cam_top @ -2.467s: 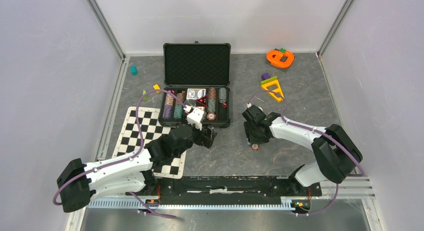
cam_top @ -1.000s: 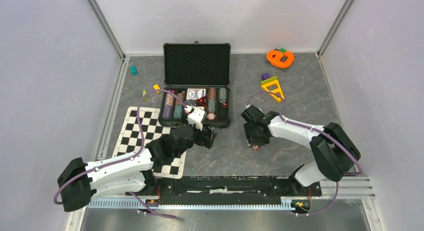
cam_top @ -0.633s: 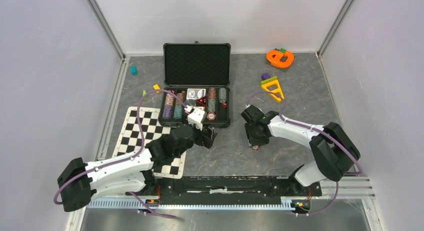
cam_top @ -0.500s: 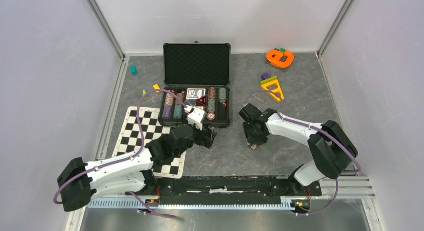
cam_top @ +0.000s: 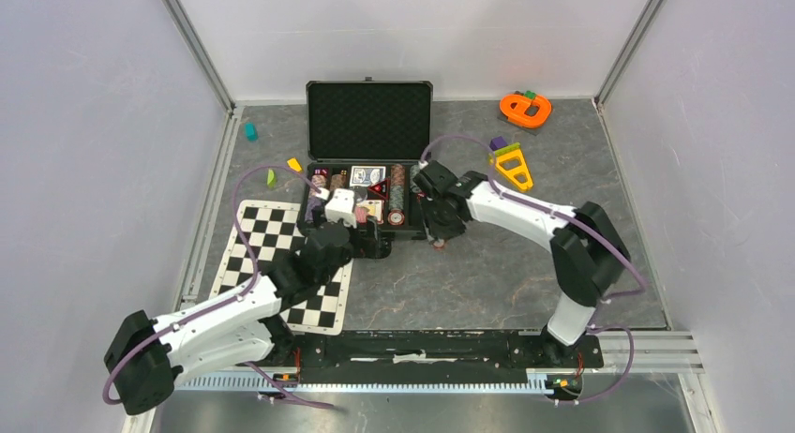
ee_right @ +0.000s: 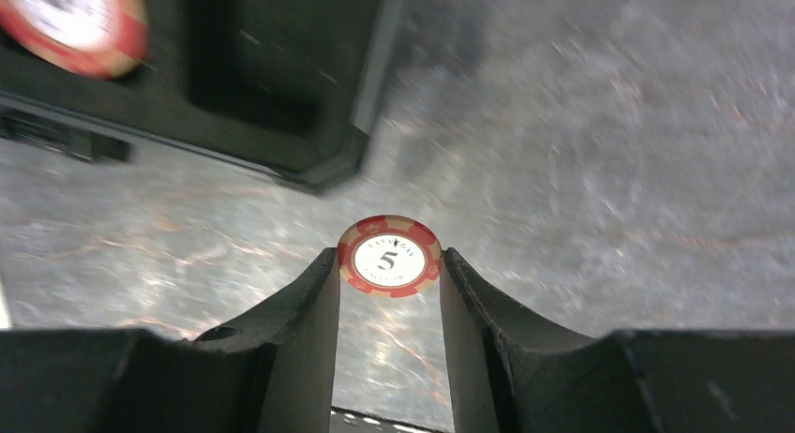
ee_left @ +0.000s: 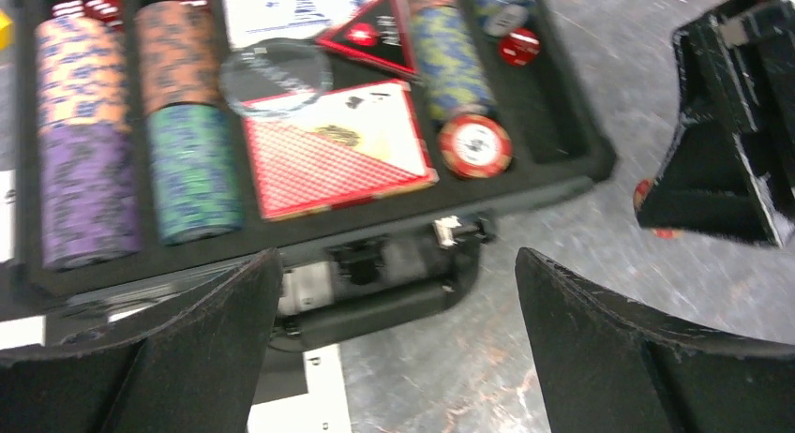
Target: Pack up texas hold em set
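The right fingers (ee_right: 302, 306) pinch a red-white poker chip (ee_right: 389, 256) by its edges over the table (ee_right: 609, 124), just off the open black briefcase's (cam_top: 369, 120) near right corner, while the left fingers (ee_left: 211, 311) gape wide, empty, before its front edge.

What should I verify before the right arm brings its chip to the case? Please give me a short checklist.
1. Red-white chip clamped between the right jaws: ok.
2. Case lid open: ok.
3. Chip over the case tray: not ok; it hangs over the table, beside the near right corner.
4. Free room in the rightmost slot: ok.
5. Left jaws open, empty, apart from the right arm: ok.
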### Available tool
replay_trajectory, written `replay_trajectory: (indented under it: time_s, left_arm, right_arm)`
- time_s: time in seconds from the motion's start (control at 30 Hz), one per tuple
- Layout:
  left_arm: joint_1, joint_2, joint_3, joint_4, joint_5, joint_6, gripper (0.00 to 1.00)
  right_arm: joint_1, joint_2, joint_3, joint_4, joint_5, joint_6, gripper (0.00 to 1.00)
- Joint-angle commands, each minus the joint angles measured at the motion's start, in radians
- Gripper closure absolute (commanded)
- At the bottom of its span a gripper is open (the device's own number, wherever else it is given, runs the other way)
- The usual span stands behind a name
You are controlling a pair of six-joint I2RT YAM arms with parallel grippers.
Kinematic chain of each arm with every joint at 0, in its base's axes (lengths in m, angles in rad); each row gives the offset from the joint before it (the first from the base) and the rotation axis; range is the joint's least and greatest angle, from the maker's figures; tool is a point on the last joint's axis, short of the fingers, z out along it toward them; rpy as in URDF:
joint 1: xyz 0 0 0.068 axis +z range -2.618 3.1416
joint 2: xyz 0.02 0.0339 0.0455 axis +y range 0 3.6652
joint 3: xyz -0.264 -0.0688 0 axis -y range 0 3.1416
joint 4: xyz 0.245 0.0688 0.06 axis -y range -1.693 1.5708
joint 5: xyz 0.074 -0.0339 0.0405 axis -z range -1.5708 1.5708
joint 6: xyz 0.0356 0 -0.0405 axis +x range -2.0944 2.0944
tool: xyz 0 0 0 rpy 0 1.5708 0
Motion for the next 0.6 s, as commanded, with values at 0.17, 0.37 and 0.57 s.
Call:
replay_trajectory:
  time_s: [0.17, 0.37, 0.57]
  left_arm:
    - [0.113, -0.095, -0.042, -0.043, -0.120, -0.128, 0.00]
    - [0.119, -0.094, -0.058, -0.018, -0.088, -0.107, 0.00]
    - [0.119, -0.022, -0.048, 0.058, 0.136, -0.044, 0.00]
  right_arm:
    - [0.058, 0.223, 0.397, -0.020, -0.065, -0.037, 0.60]
    - [0.071, 0.268, 0.465, -0.024, -0.057, -0.042, 0.55]
    - [0.077, 0.066, 0.219, 0.079, 0.084, -0.052, 0.44]
